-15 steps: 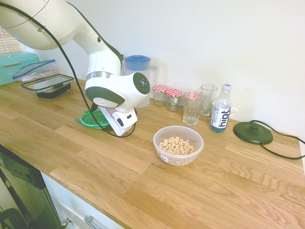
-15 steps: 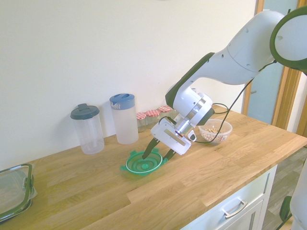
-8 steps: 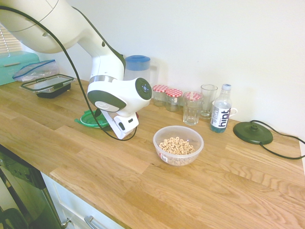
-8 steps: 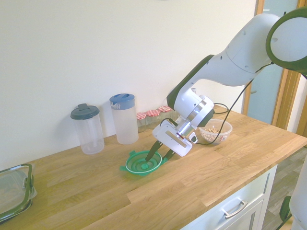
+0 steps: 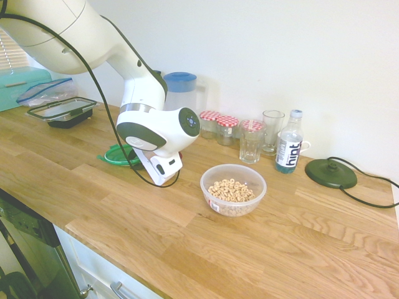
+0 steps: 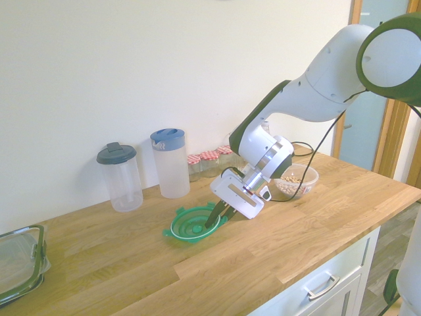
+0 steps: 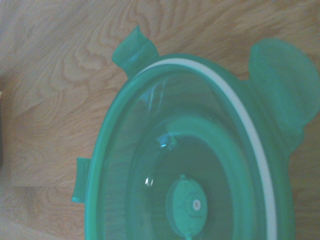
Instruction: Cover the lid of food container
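Note:
The round green lid (image 6: pixel 187 227) lies on the wooden counter (image 6: pixel 118 276) in front of the pitchers, its right side tipped up a little. The lid (image 5: pixel 117 156) shows partly behind the arm in the first exterior view, and the lid (image 7: pixel 200 165) fills the wrist view with its snap tabs and white ring. My gripper (image 6: pixel 212 221) reaches down at a slant, its dark fingers drawing together on the lid's right rim. The food container (image 5: pixel 233 190), a clear bowl of ring cereal, stands uncovered to the right of the hand; the food container (image 6: pixel 296 181) sits behind the arm.
A blue-lidded pitcher (image 6: pixel 170 163) and a grey-lidded one (image 6: pixel 120 176) stand by the wall. Red-checked jars (image 5: pixel 218 124), glasses (image 5: pixel 251 141), a water bottle (image 5: pixel 288 143) and a black round base (image 5: pixel 331 173) line the back. A rectangular container (image 5: pixel 62 112) sits far left.
The hand has come lower and nearer the lid. The fingers, wide apart over the lid a second ago, are closing onto its right rim.

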Tool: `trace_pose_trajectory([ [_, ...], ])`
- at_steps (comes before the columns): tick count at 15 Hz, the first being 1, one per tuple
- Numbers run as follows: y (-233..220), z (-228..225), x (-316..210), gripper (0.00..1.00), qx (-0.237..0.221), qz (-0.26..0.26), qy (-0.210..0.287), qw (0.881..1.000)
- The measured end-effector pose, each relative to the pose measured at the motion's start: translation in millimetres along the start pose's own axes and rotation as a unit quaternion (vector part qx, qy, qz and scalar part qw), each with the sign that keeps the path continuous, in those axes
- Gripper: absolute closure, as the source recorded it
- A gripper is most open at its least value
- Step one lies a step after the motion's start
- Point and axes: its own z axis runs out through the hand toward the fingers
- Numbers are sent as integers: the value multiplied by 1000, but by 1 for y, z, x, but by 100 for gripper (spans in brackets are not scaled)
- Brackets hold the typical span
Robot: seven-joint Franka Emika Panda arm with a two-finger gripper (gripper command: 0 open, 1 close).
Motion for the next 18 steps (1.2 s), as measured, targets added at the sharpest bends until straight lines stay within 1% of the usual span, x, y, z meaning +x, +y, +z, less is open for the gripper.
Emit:
trace_pose_trajectory([
  [4,-1,0,-1,100,2,-2,-3,1000],
  [7,-14,-9,-8,100,-2,-19,-2,1000],
  [9,-45,-35,-26,100,-21,-26,12,999],
  [11,-78,-71,-57,100,-62,-43,51,996],
  [13,-96,-102,-88,100,-117,-60,96,987],
  [14,-101,-128,-100,100,-151,-63,122,979],
  [17,-111,-241,-126,100,-236,-64,205,948],
  [18,-109,-268,-133,100,-261,-63,227,936],
])
